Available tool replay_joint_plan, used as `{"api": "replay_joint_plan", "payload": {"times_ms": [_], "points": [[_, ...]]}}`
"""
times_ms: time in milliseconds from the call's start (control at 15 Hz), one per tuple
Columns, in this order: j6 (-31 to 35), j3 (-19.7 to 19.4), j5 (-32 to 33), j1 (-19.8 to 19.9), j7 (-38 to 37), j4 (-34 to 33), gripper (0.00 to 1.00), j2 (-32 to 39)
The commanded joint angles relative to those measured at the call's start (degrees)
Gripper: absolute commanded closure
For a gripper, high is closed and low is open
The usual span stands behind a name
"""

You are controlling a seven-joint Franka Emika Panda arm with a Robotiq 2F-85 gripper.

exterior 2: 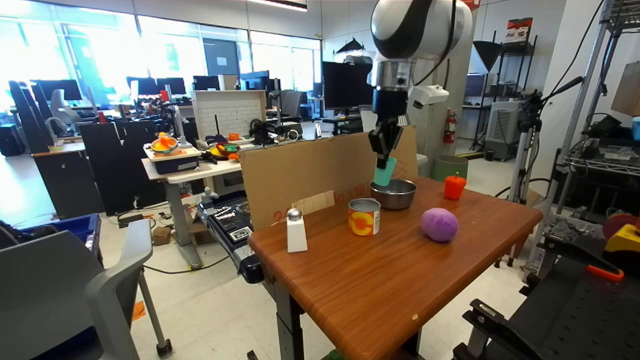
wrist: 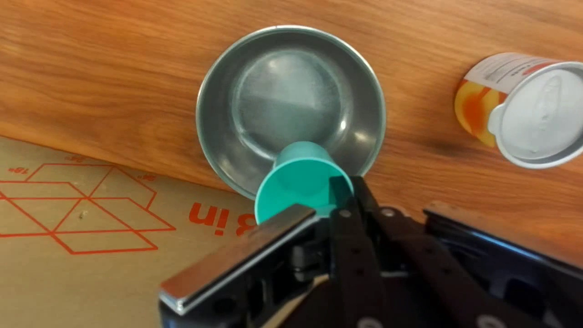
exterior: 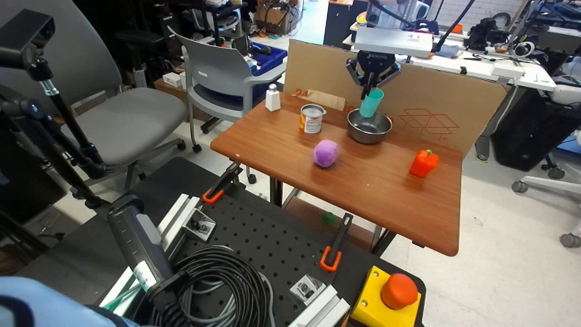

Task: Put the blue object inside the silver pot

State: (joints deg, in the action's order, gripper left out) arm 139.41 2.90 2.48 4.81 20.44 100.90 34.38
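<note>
The blue object is a teal-blue cup that shows in both exterior views (exterior: 372, 102) (exterior 2: 384, 172) and in the wrist view (wrist: 298, 184). My gripper (wrist: 350, 189) is shut on one side of its rim, one finger inside the cup and one outside. In an exterior view my gripper (exterior: 365, 92) points down with the cup hanging slightly tilted from it. The silver pot (exterior: 368, 136) stands on the table below the cup, near the cardboard. In the wrist view the cup's base overlaps the near part of the pot (wrist: 287, 91). I cannot tell whether cup and pot touch. The pot's inside looks empty.
A can (exterior: 312, 119), a purple ball (exterior: 326, 153), a white shaker (exterior: 273, 98) and an orange-red pepper (exterior: 424, 163) stand on the wooden table (exterior: 386, 195). A cardboard sheet (exterior: 431, 109) stands upright along the table edge, close behind the pot.
</note>
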Motion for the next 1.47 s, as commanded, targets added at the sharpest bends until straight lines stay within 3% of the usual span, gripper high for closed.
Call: {"api": "replay_joint_plan", "payload": {"times_ms": [0,400,467,600,800,1133,1200,1267,1400], "points": [[-4.14,-0.81,0.64,-0.03,-1.06,-7.14,0.99,6.24],[-8.02,-0.72,0.88,-0.42,-1.43,-11.98,0.99,10.43],[-8.24,-0.77,1.06,-0.59,-1.51,-12.13,0.72,10.32],[-9.63,-0.47,1.04,-0.7,-1.27,-12.58,0.64,9.56],[-12.03,0.13,0.83,-1.0,-0.77,-12.47,0.41,7.35],[-14.27,1.93,-0.62,-0.6,-0.15,-5.41,0.05,-4.12],[-13.52,1.11,0.49,-1.12,-1.29,-3.29,0.0,-7.15],[-13.52,1.32,0.07,-1.14,-0.54,-9.58,0.15,0.04],[-13.69,1.11,0.05,-1.22,-0.6,-6.63,0.01,-4.68]]}}
